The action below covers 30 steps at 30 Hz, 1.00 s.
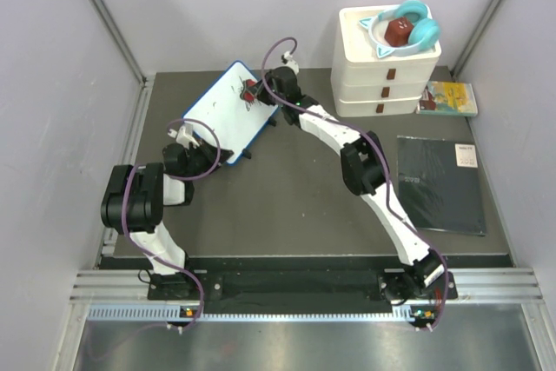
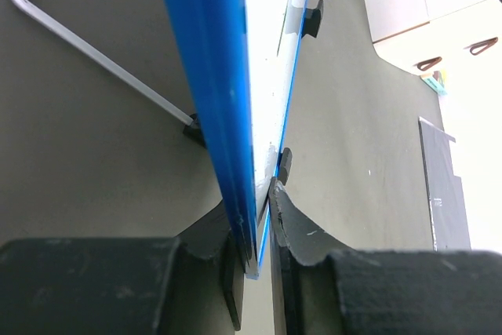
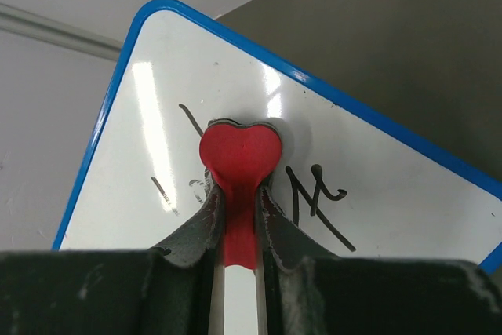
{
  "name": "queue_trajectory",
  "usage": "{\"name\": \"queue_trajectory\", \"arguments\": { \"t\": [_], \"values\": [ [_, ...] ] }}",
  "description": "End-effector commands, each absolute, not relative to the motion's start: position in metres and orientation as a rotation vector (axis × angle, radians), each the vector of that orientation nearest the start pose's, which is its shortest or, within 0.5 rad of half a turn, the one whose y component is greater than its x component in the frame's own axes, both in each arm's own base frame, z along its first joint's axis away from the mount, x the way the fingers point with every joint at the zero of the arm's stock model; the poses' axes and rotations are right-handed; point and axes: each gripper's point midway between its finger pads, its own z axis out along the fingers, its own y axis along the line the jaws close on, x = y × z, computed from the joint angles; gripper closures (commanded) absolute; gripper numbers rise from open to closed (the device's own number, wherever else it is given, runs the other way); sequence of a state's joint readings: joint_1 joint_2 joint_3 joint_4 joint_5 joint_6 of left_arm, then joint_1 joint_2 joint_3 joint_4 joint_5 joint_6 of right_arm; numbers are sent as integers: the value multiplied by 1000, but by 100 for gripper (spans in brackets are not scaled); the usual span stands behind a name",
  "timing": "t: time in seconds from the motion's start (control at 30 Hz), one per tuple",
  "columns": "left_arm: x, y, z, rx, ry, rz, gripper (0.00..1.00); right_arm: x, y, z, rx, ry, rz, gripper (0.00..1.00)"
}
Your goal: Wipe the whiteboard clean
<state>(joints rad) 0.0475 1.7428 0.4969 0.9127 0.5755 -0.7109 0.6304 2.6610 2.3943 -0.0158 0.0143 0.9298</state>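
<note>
A: A dark grey tabletop [image 1: 287, 215] between pale walls. What's nearest the bases?

B: The left gripper [image 2: 252, 211], on the near left. Its jaws are closed on the near edge of the small white whiteboard with a thin blue frame [image 1: 228, 112], pinching the frame from both faces.

A: Why hold it there?

B: The board stands propped at a slant on small black feet [image 2: 314, 17], left of the table's middle. I'd judge a wipe would tip or slide it unless it is braced.

A: And further out?

B: The right gripper [image 3: 239, 194] reaches across to the board's far part. It is clamped on the red heart-shaped eraser [image 3: 239, 151], whose head appears pressed to the white face.

A: Finished?

B: No. Black marker scribbles [image 3: 318, 194] lie on both sides of the eraser, so there is wiping left.

A: Anything beyond?

B: A flat black rectangular pad [image 1: 441, 184] on the right. At the far right is a stack of white plastic drawers [image 1: 387, 80]. Both are well apart from the work.
</note>
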Motion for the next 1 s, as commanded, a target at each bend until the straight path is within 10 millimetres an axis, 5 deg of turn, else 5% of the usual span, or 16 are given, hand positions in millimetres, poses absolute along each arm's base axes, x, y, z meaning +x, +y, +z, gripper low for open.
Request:
{"name": "queue_trajectory", "arguments": {
  "t": [0.0,0.17,0.23,0.6,0.97],
  "values": [
    [358,-114,35,-324,2086,-1034,97,552,490,131,221,1999,1062,100],
    [356,-115,36,-322,2085,-1047,97,508,538,178,8,1901,1139,100],
    [354,-113,39,-321,2067,-1034,97,500,539,196,-49,1863,1041,100],
    [355,-115,36,-317,2088,-1038,97,465,571,213,-420,1739,1067,100],
    [355,-116,36,-309,2090,-1039,97,513,550,210,-144,1676,907,100]
  ]
}}
